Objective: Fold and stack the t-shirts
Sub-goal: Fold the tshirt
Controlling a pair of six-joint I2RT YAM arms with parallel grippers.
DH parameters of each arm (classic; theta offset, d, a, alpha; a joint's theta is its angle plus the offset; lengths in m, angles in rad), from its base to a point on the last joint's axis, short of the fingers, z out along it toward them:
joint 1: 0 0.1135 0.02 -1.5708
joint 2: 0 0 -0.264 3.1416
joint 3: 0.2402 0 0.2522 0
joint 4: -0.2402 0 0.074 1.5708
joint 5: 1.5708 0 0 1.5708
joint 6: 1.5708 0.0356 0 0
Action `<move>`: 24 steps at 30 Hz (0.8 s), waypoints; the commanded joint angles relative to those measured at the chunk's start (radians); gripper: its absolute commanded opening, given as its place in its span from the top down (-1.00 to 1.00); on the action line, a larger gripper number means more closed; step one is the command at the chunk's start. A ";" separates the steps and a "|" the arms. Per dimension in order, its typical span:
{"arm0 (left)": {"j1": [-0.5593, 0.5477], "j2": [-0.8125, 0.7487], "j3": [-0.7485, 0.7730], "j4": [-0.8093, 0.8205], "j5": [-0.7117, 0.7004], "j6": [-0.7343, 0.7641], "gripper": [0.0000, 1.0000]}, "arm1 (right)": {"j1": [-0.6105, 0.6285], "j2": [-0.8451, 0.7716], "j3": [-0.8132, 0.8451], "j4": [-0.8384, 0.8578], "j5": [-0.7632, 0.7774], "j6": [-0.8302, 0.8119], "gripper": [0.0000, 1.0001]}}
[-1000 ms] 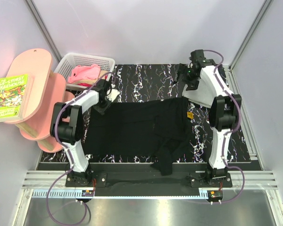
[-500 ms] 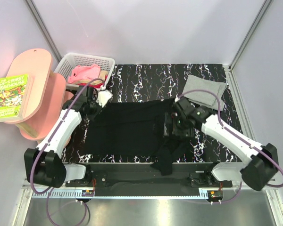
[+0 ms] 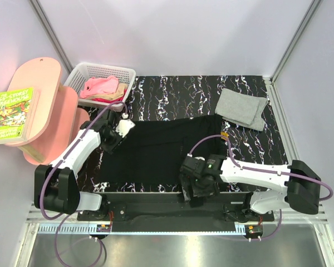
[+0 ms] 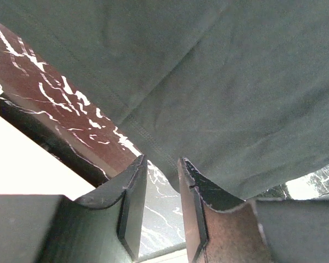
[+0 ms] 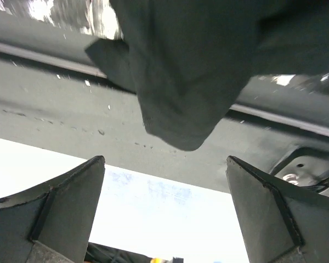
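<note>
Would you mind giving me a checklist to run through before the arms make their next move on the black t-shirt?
1. Right claw jaws wide: ok.
2. Hanging flap lined up ahead of it: ok.
3. Left claw gripping the black t-shirt: no.
4. Shirt fully on the table: not ok, the flap droops over the near edge.
5. Grey t-shirt folded, far right: ok.

Overhead view above table [image 3: 172, 89]; wrist views close over black t-shirt [image 3: 150, 150]
</note>
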 commanded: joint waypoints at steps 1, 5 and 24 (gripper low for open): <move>-0.017 -0.010 -0.044 -0.009 -0.013 0.031 0.31 | 0.063 0.025 -0.003 0.026 -0.017 0.087 -0.96; -0.031 -0.036 -0.130 -0.020 -0.068 0.061 0.31 | 0.075 0.031 -0.004 0.044 -0.027 0.094 -0.96; -0.040 -0.112 -0.268 -0.070 -0.125 0.050 0.20 | 0.073 0.122 0.004 0.041 0.064 0.080 -0.89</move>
